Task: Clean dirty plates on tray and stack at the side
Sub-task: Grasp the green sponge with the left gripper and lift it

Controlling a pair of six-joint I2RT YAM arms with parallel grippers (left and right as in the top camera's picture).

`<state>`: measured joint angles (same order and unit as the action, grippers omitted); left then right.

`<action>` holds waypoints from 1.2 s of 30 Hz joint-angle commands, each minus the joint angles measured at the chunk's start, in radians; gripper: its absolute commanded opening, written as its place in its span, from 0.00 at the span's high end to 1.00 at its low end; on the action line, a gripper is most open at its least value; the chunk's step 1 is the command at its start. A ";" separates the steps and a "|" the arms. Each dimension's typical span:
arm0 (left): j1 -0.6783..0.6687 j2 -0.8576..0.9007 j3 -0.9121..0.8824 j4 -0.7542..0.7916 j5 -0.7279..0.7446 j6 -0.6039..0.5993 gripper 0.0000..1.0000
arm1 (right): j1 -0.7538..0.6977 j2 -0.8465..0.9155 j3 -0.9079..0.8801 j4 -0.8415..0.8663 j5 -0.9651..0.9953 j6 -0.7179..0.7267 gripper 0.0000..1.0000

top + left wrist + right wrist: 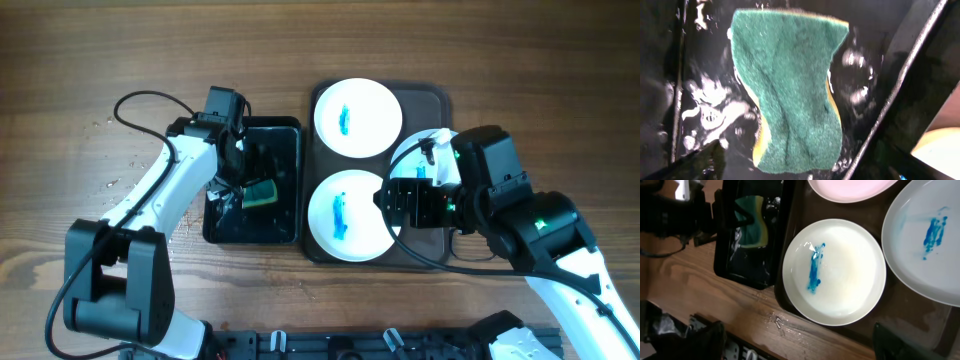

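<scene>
A brown wood-grain tabletop (80, 60) fills the overhead view, with a few pale wet flecks (112, 184) near its 9 o'clock side. Just right of them the left hand (235, 180) hangs over a narrow black tray (285, 228) whose floor is wet and glinting. Its fingers stand wide apart and hold nothing. A green-and-yellow sponge (262, 192) lies flat in the tray below and between them.

Touching the black tray's 3 o'clock edge is the dark brown tray (441, 100), which carries all three plates. The far plate (358, 118) sits at the tray's 12 o'clock end and the near plate (345, 215) at its 6 o'clock end. Each shows a blue smear at its centre. The third plate (418, 150) lies toward 3 o'clock, mostly hidden under the right arm, but a blue smear at its centre can be seen.

The right hand (802, 340) hovers above the near plate, spread wide and empty. From its wrist view that plate lies at 12 o'clock of the fingers (695, 340) and is not touched by them.
</scene>
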<state>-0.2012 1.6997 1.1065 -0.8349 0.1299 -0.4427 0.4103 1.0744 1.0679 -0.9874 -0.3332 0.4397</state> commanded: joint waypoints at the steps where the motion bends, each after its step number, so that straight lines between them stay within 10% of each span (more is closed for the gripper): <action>1: -0.016 0.000 0.003 -0.012 0.041 0.009 0.05 | 0.006 0.000 0.003 0.000 0.012 0.010 0.00; 22: -0.121 0.000 0.003 -0.023 -0.197 -0.141 0.06 | 0.006 0.033 0.003 -0.016 0.012 0.006 0.00; 36: -0.122 0.137 0.002 0.111 -0.258 -0.175 0.44 | 0.006 0.033 0.003 -0.039 0.011 0.007 0.00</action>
<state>-0.3271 1.7573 1.1065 -0.7486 -0.1013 -0.6075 0.4103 1.1007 1.0679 -1.0180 -0.3317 0.4450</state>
